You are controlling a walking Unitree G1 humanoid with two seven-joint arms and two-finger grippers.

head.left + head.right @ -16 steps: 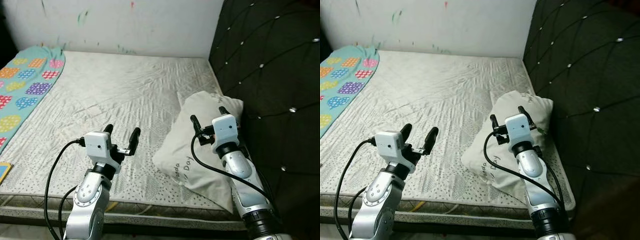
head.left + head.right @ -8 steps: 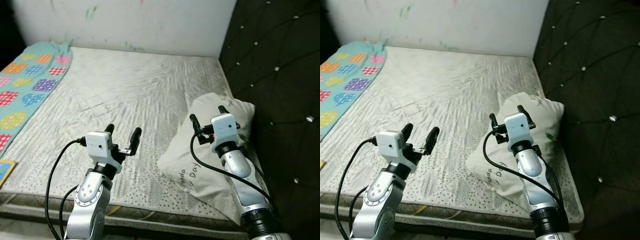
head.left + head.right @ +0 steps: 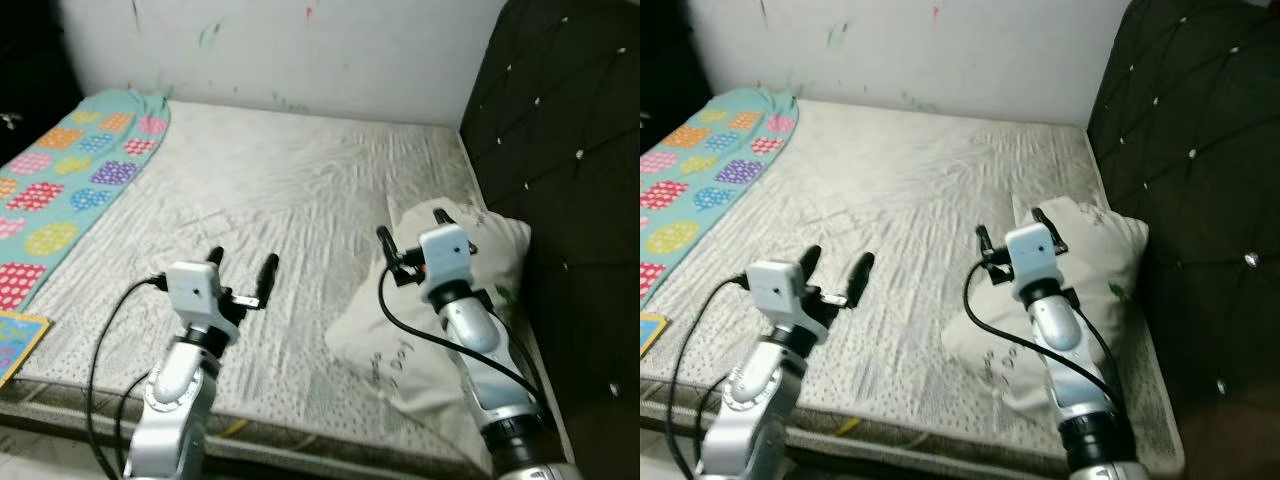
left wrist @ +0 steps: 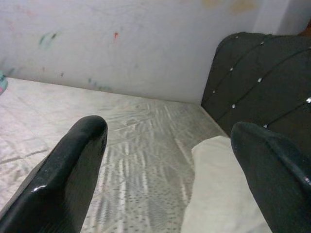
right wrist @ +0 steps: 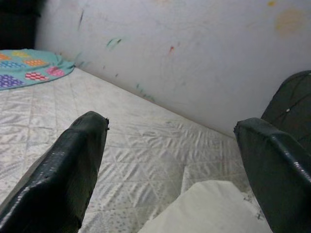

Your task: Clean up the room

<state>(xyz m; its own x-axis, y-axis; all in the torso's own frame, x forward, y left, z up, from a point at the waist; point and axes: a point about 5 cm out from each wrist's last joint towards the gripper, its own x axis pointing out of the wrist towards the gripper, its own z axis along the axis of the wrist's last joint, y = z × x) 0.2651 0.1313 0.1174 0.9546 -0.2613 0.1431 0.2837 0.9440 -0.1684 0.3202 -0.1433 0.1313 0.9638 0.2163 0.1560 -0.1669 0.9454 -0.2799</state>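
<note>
Pillow (image 3: 455,300) lies crumpled on mattress (image 3: 260,200) by headboard (image 3: 570,150). Right pincer (image 3: 408,232) spread high up and short of it, left pincer (image 3: 240,280) spread too; risk: thin pinch w/ fabric slipping.

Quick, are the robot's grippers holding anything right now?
Left gripper: open, holding nothing, above the mattress.
Right gripper: open, holding nothing, short of the pillow.

You have a white pillow (image 3: 455,300) with printed lettering lying crumpled at the mattress's (image 3: 270,200) right edge against the dark headboard (image 3: 570,150), and a teal heart-patterned blanket (image 3: 70,180) along its left side.
</note>
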